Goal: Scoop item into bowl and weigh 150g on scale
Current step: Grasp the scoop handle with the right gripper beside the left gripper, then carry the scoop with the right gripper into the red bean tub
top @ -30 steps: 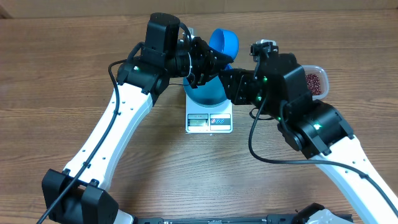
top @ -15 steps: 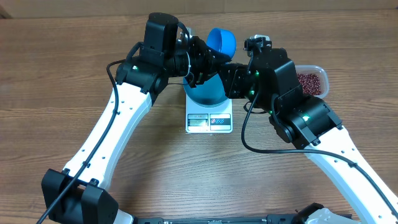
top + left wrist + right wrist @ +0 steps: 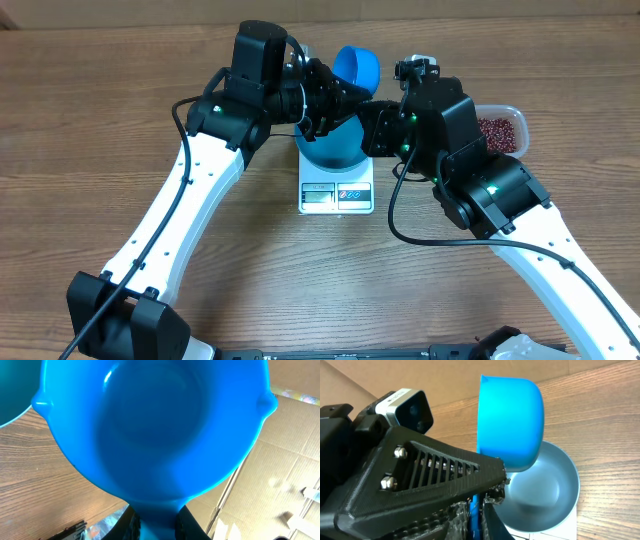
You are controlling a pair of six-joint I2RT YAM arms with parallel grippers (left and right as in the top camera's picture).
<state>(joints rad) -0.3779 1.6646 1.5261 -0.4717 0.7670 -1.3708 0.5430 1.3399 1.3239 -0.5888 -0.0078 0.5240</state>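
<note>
On wooden table (image 3: 80, 200), scale (image 3: 336, 196), cardboard (image 3: 280, 470) backdrop

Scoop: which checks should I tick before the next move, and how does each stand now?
1. Handle of scoop clamped in left jaws: ok.
2. Same handle between the shut right jaws, seen from the right wrist: ok.
3. Inside of scoop empty, nothing to spill: ok.
4. The bowl sits on the scale: ok.
5. The beans lie in the clear tub, partly behind the right arm: ok.
6. Display on the scale readable: cannot tell.
</note>
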